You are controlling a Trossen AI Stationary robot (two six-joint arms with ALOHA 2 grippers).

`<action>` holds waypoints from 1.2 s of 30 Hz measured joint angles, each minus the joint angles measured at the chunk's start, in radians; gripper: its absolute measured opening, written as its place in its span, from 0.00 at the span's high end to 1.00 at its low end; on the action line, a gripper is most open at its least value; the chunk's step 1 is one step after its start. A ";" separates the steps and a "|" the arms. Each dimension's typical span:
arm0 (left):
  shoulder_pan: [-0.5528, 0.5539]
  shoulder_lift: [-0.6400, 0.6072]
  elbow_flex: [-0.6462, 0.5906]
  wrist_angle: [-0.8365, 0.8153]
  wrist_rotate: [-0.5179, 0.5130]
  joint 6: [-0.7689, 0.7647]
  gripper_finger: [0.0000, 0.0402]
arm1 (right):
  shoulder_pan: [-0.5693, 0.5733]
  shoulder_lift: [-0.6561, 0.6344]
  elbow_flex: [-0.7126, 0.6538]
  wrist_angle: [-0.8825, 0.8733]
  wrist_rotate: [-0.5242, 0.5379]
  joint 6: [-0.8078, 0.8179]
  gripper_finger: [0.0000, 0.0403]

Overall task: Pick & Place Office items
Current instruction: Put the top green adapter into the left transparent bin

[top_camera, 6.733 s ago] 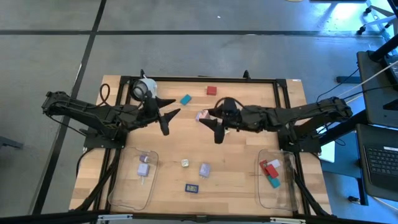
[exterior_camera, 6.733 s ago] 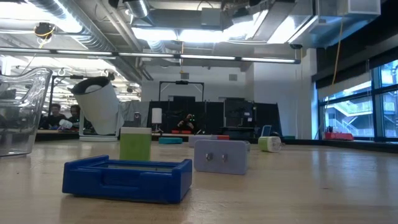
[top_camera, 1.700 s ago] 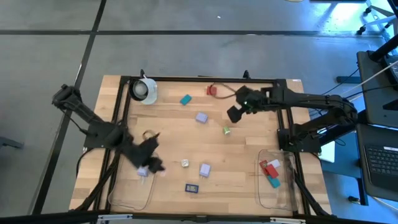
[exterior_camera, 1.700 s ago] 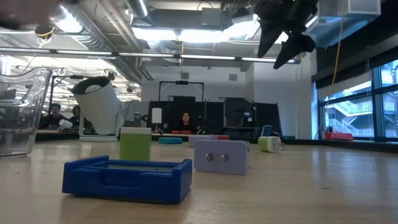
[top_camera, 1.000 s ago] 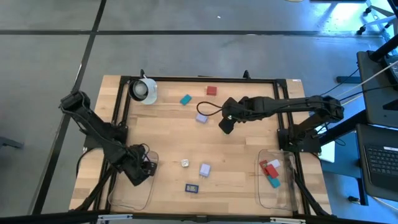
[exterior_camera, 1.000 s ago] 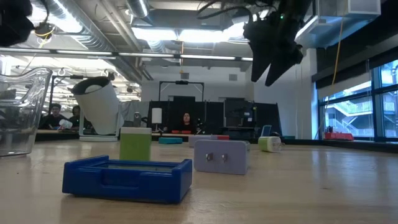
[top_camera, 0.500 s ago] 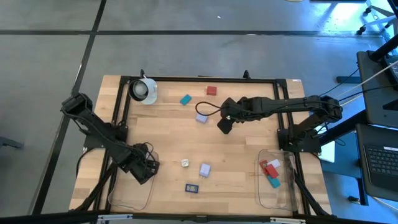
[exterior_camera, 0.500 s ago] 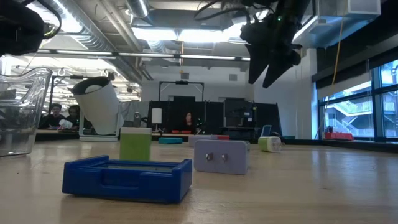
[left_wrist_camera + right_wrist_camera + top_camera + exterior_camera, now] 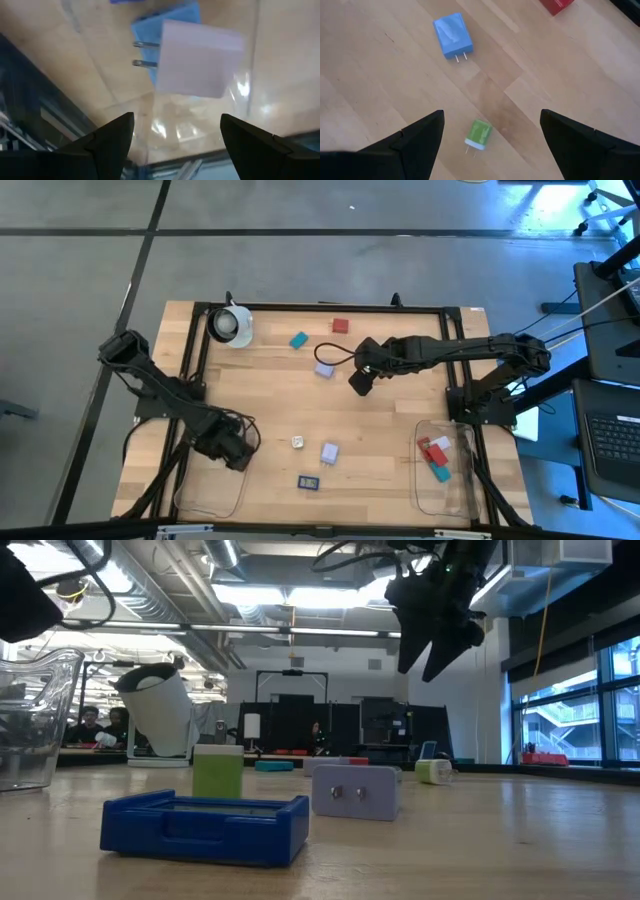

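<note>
Two prongs of the lavender charger are seen below the spread-fingered left gripper, inside the clear tray. The right gripper is spread wide, holding nothing, above the green plug.

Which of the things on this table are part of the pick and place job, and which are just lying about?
Job: teal piece, red piece, dark blue piece, green plug, lavender charger, clear tray.
Lying about: white round object, black table frame.

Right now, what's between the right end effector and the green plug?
Nothing. In the right wrist view the open right end effector hangs over the green plug, only bare table between them.
</note>
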 joint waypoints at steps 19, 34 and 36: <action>0.020 -0.118 0.215 0.000 -0.378 0.195 0.27 | 0.005 0.174 0.000 -0.104 0.001 0.198 0.18; 0.087 -0.159 0.216 0.426 -0.942 0.629 0.27 | 0.004 0.318 0.000 -0.072 0.001 0.172 0.18; 0.100 -0.159 0.216 0.480 -0.935 0.699 0.27 | 0.004 0.334 0.000 -0.058 -0.012 0.160 0.18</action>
